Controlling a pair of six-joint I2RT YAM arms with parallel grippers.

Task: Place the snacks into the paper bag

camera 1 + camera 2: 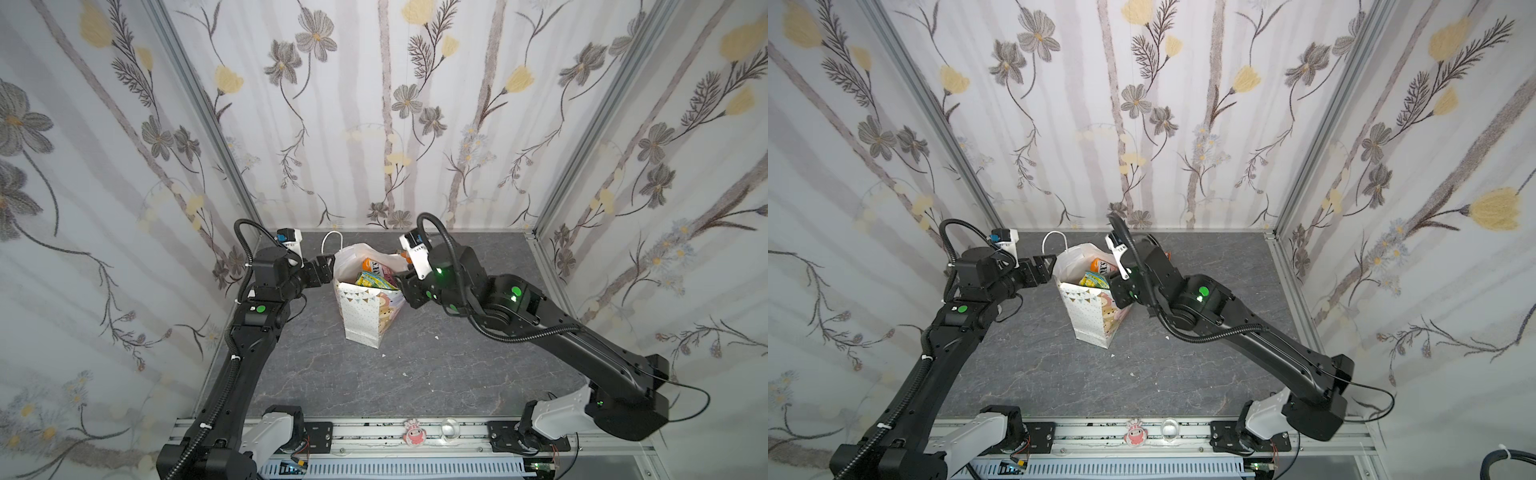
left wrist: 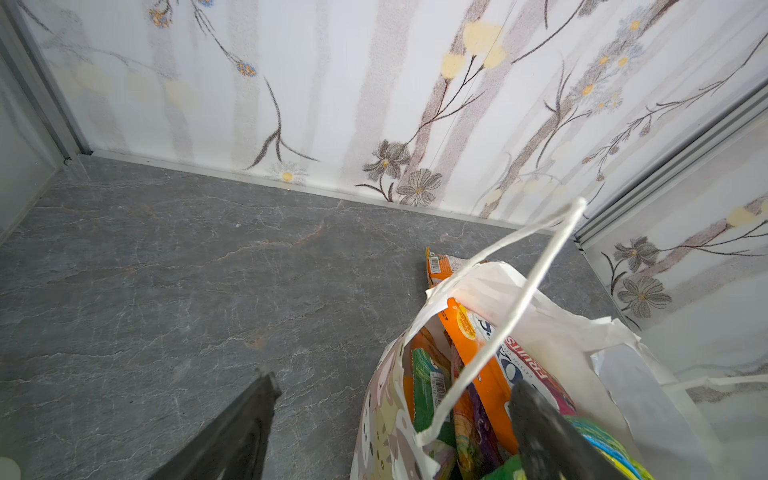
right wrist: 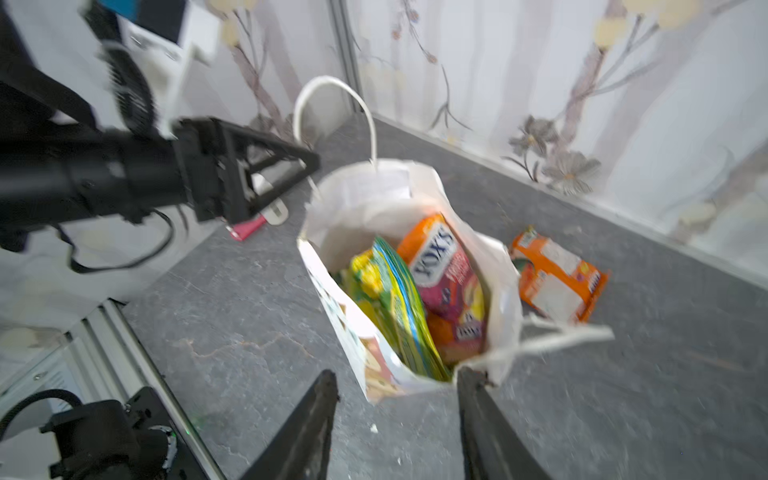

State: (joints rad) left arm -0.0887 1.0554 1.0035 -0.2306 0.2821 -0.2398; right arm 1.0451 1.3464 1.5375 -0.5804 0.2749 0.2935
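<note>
A: Start at the left. How does the left gripper stand?

B: The left gripper (image 1: 327, 264) is level with the mouth of the paper bag (image 1: 365, 320), at its left rim. Its jaws are wide apart and clamped on nothing. In the left wrist view its fingers (image 2: 241, 428) straddle the rim, one over bare table and one over the open mouth. The upright cord handle (image 2: 555, 249) runs between them.

A: And the bag itself?

B: It stands upright near the middle of the grey table (image 1: 415, 374), printed front facing the near edge, mouth crumpled open. The right wrist view shows an orange FOX'S packet (image 3: 432, 249) inside, leaning on the far wall. A green and yellow packet (image 3: 390, 307) stands just in front of it. More packets sit beneath, but I cannot count them.

A: The right gripper?

B: The right gripper (image 1: 400, 277) is at the bag's right rim. Its fingers are apart with nothing between them. The bag's near corner and the flopped second handle (image 3: 569, 334) lie just beyond the fingertips. That view is blurred, so I cannot tell whether a tip touches the paper.

A: Anything outside the bag?

B: One orange packet (image 3: 557, 278) lies flat on the table just behind the bag, towards its right side. It is beyond the right gripper and apart from both grippers.
</note>
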